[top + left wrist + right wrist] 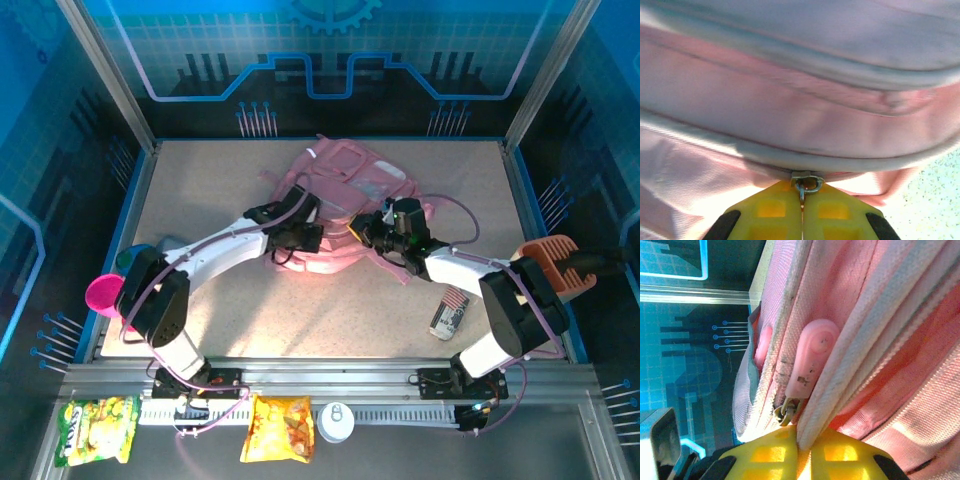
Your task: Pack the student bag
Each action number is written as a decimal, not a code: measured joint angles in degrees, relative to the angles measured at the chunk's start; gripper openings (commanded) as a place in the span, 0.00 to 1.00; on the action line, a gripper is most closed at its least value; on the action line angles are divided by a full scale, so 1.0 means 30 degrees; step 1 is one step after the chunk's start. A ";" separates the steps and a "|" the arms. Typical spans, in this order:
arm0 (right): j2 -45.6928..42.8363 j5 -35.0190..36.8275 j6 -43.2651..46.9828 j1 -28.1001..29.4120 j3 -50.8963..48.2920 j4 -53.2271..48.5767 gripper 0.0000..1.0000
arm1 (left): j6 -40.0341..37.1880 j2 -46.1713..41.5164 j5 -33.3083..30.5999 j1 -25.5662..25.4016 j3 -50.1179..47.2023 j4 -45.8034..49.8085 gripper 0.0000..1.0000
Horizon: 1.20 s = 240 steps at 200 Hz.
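Student bag (350, 190) on table (300, 320), centre-back. Left gripper (802, 207) at bag's near-left edge, right gripper (802, 442) at near-right edge, both pinching it. Small packet (450, 316) on table, right of bag and nearer. Basket (548, 262) at table's right edge. Bowl (102, 292) at left edge. On ledge before arm bases: left snack bag (97, 428), middle snack bag (277, 428), can (336, 421) just right of it.

Blue circuit-print walls (330, 60), speckled beige tabletop (330, 320), aluminium frame posts (108, 75).

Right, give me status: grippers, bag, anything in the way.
Left gripper shut on the metal zip pull. Right gripper shut on the student bag's piped edge. Bag lying mid-table. Nothing in the way.
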<state>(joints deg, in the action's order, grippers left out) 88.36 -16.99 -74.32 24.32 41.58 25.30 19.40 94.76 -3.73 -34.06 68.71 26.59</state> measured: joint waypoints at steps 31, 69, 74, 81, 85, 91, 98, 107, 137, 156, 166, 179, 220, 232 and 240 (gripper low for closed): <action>0.0000 -0.0095 0.0226 -0.0117 0.0000 -0.0131 0.12 | 0.0153 -0.0255 0.1683 0.1333 -0.1035 -0.1027 0.00; 0.0328 -0.1064 0.0874 -0.0867 0.0634 -0.0678 0.13 | 0.0211 -0.0255 0.2754 0.1821 -0.1231 -0.1654 0.00; 0.0510 -0.1333 0.0998 -0.1042 0.0940 -0.0838 0.13 | 0.0211 -0.0255 0.2863 0.1821 -0.1231 -0.1785 0.00; 0.0801 -0.1690 0.1217 -0.1282 0.1435 -0.1078 0.14 | 0.0219 -0.0255 0.3060 0.1851 -0.1231 -0.1974 0.00; 0.0998 -0.1916 0.1348 -0.1413 0.1756 -0.1260 0.14 | 0.0219 -0.0255 0.3162 0.1858 -0.1231 -0.2069 0.00; 0.1341 -0.2251 0.1581 -0.1654 0.2324 -0.1494 0.15 | 0.0219 -0.0255 0.3308 0.1880 -0.1224 -0.2302 0.00; 0.1647 -0.2521 0.1814 -0.1880 0.2841 -0.1727 0.16 | 0.0233 -0.0255 0.3468 0.1916 -0.1209 -0.2521 0.00; 0.1902 -0.2696 0.2055 -0.2113 0.3279 -0.1880 0.20 | 0.0284 -0.0248 0.3745 0.1945 -0.1180 -0.2776 0.00; 0.1996 -0.2455 0.2295 -0.2980 0.3344 -0.2244 0.37 | 0.0357 0.0568 0.5268 0.1894 0.0022 -0.2324 0.00; 0.1428 -0.1996 0.2047 -0.3424 0.2543 -0.2237 0.45 | 0.0342 0.1428 0.5843 0.1778 0.1020 -0.1727 0.00; 0.0845 -0.1800 0.1800 -0.3548 0.1916 -0.2288 0.47 | 0.0342 0.1814 0.5989 0.1698 0.1421 -0.1377 0.00; 0.0080 -0.1625 0.1326 -0.3519 0.1246 -0.2353 0.49 | 0.0342 0.2178 0.6069 0.1523 0.1785 -0.1027 0.00; -0.1647 -0.1027 -0.0364 -0.3483 0.0452 -0.2856 0.52 | 0.0408 0.2608 0.6156 0.0634 0.2550 -0.0780 0.00; -0.1807 -0.0903 -0.0692 -0.3446 0.0459 -0.3147 0.52 | 0.0423 0.2667 0.6207 0.0372 0.2681 -0.0816 0.00; -0.1814 -0.0831 -0.0867 -0.3366 0.0488 -0.3453 0.52 | 0.0481 0.2703 0.6207 0.0219 0.2703 -0.0823 0.00</action>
<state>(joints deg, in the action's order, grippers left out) 82.91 -19.49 -76.93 14.22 43.05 14.94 20.84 102.87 14.90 -33.41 76.82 24.12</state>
